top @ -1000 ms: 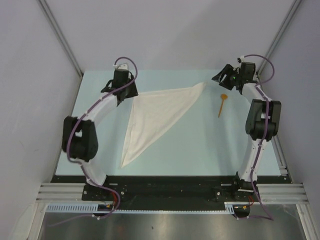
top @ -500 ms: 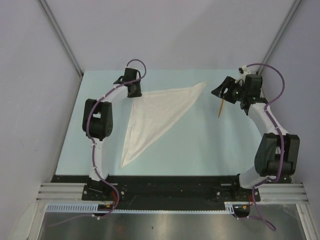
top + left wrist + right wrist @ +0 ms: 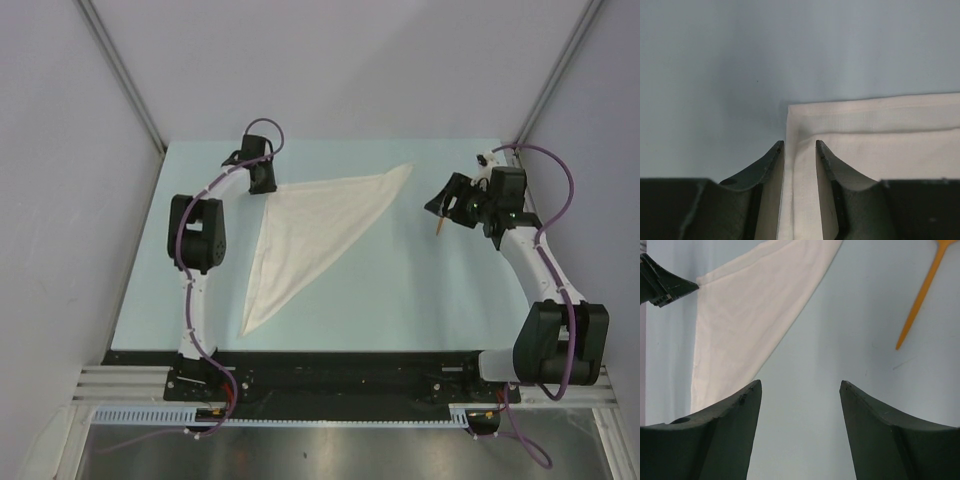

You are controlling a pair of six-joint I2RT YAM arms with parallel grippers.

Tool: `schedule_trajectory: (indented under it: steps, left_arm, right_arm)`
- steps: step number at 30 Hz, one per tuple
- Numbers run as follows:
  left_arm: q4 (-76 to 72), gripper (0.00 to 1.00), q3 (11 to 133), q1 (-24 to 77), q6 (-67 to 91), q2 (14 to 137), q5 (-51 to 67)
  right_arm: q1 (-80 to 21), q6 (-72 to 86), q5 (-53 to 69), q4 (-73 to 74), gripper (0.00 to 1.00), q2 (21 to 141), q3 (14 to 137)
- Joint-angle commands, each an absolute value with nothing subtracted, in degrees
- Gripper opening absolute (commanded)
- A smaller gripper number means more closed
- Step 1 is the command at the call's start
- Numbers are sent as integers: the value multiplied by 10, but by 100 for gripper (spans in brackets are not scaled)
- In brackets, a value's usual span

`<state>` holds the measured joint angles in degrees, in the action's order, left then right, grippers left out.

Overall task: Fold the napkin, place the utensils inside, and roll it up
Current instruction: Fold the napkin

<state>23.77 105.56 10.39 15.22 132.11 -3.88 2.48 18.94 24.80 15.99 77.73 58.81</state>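
The cream-white napkin (image 3: pixel 310 235) lies folded into a triangle on the light blue table, its long point toward the near left. My left gripper (image 3: pixel 264 183) is at its far left corner. In the left wrist view the jaws (image 3: pixel 800 145) stand a narrow gap apart, open, straddling the napkin's (image 3: pixel 880 135) edge. My right gripper (image 3: pixel 440 200) is wide open over the orange-brown spoon (image 3: pixel 440 226), hiding all but its handle tip. In the right wrist view the gripper (image 3: pixel 800 385) is empty over bare table, with the spoon handle (image 3: pixel 920 295) at the upper right and the napkin (image 3: pixel 755 305) at the upper left.
The light blue table (image 3: pixel 400 290) is closed in by grey walls at the back and on both sides. Black arm bases and a metal rail run along its near edge (image 3: pixel 340 365).
My right gripper has moved nearer and higher over the spoon, covering its bowl. My left arm has changed pose, and its gripper has shifted slightly right onto the napkin's corner. The napkin has not moved.
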Motion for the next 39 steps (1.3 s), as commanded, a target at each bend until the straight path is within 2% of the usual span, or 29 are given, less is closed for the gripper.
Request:
schedule_trajectory:
  steps: [1, 17, 28, 31, 35, 39]
  left_arm:
    - [259, 36, 1109, 100, 163, 1339, -23]
    - [246, 28, 1088, 100, 176, 1345, -13]
    - [278, 30, 1107, 100, 185, 1358, -32]
    - [282, 26, 1115, 100, 184, 1362, -30]
    - [281, 12, 1121, 101, 181, 1365, -31]
    - [270, 5, 1114, 103, 178, 1360, -30]
  right_arm:
    - [23, 172, 234, 176, 70, 741, 583]
    - [33, 167, 229, 190, 70, 737, 584]
    - [40, 164, 230, 192, 70, 737, 583]
    - [42, 163, 230, 194, 70, 733, 582]
    - [46, 162, 231, 195, 70, 735, 579]
    - [47, 162, 232, 195, 70, 737, 577]
